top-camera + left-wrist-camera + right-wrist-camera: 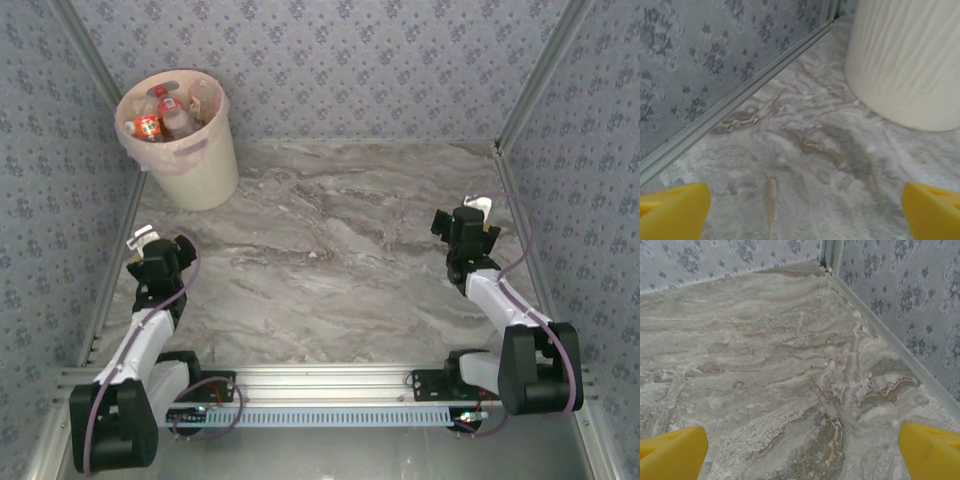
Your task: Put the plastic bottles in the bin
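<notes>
While poised well above the left and right sides of the marbled tabletop (pixel 330 270), with jaws wide apart on both left gripper (pixel 804 212) and right gripper (pixel 802 452). Farther back, tucked into the far-left corner, well apart from the right arm: upright cream bin (pixel 195 165), plastic bottles (pixel 160 118) piled inside.

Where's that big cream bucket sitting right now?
In the overhead view the bin stands in the far left corner of the table, close to the wall, with plastic bottles inside.

the plastic bottles (pixel 160 115) lie in the bin (pixel 190 165) at the table's (pixel 330 260) far-left corner.
</notes>
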